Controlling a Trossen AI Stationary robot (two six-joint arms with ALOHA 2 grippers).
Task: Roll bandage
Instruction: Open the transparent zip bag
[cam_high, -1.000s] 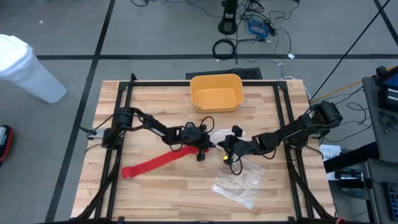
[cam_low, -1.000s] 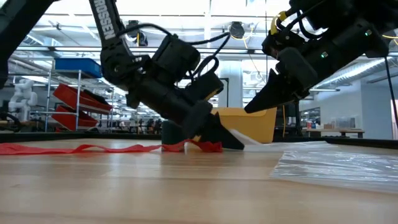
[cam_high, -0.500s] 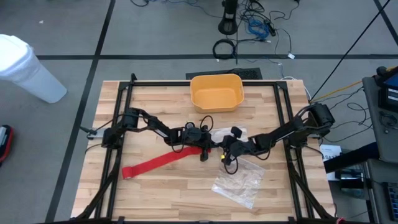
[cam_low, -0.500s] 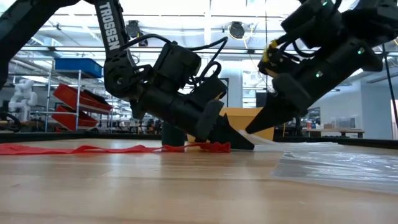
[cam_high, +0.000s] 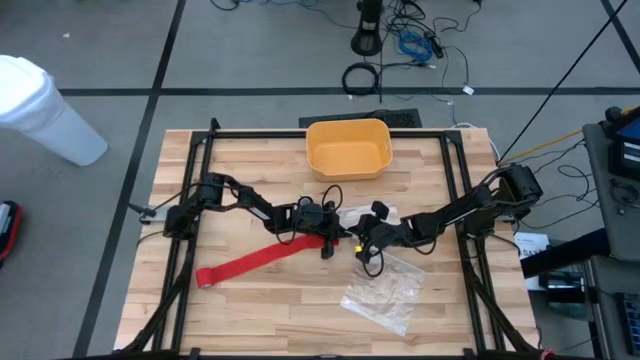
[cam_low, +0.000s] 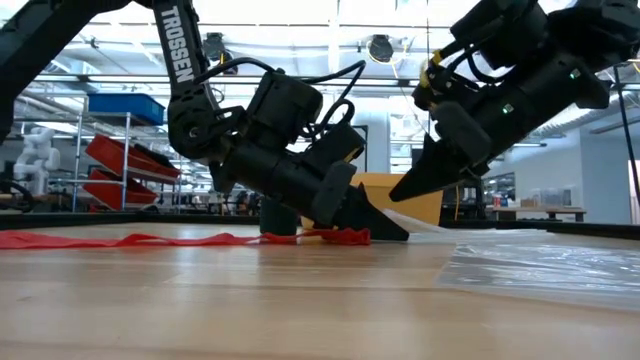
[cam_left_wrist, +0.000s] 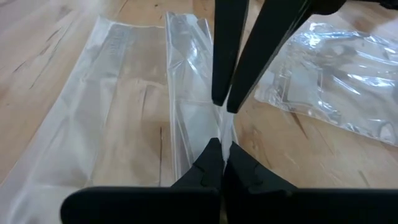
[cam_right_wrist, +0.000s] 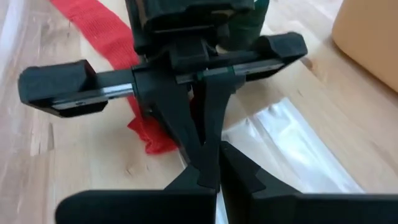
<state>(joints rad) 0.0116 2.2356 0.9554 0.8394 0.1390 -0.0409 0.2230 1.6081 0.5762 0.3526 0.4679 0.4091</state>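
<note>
Since a second ago, your right gripper has slid a little toward the tabletop's middle and now sits tip to tip with your left gripper; the bandage and both bags lie where they were. You have both grippers' fingers pressed together: the left wrist view shows your left pair closed with the right arm's 2 fingers closed just ahead of them.

Your left gripper leans down with its tips on the wood, and the crumpled end of the bandage bunches right beside them, red fabric showing under the fingers in the low view. From there the strip runs flat toward the tabletop's left front part. Whether the fingers pinch the fabric, you cannot tell.

A flat clear plastic sleeve lies under the meeting tips. A crinkled plastic bag lies near the front edge. A yellow bin sits at the back edge.
</note>
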